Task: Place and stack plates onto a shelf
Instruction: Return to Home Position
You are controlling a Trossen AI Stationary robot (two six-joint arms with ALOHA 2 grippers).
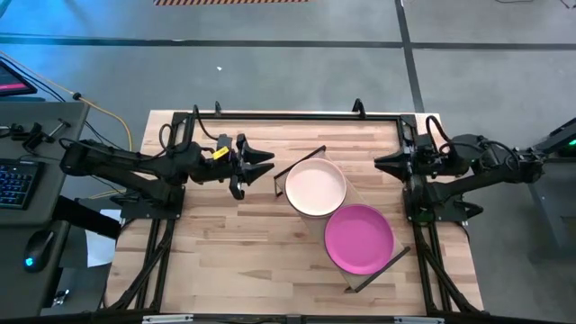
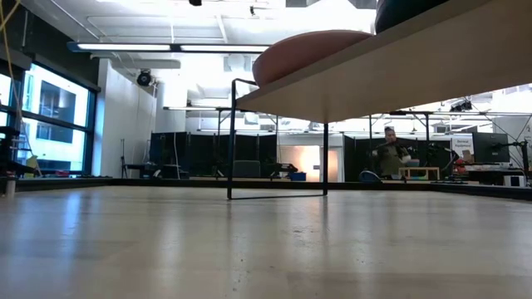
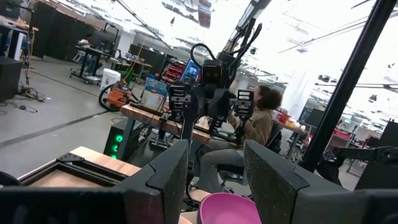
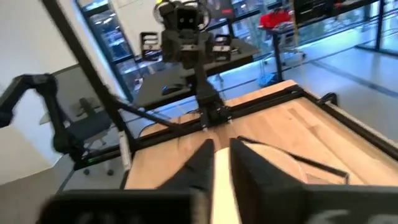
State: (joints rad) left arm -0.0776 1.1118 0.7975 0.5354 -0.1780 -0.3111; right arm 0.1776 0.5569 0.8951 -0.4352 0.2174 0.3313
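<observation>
The shelf (image 1: pixel 355 195) lies slantwise on the table (image 1: pixel 225 243), right of centre; it holds two piles of plates, its far-left end topped by the light pink plate (image 1: pixel 315 187) and its near-right end by the magenta plate (image 1: pixel 358 238); the two rims are touching or nearly so.

From above, only those top plates show, and whatever lies under them is hidden. From table height the board is seen from below, with a pinkish plate (image 2: pixel 312 54) bulging over its edge and a dark plate (image 2: pixel 407 12) cut off by the picture's top edge; I cannot tell how many plates each pile has.

The left gripper (image 1: pixel 261 166) hovers just left of the shelf's far end; its fingers are only partly open and hold nothing. The right gripper (image 1: pixel 385 163) hangs to the right of the shelf, apart from it; its fingers stand close, with only a narrow slit between them, and grip nothing.

Beyond the table a seated person (image 3: pixel 255 124) shows, partly hidden by the right arm (image 3: pixel 205 87).
</observation>
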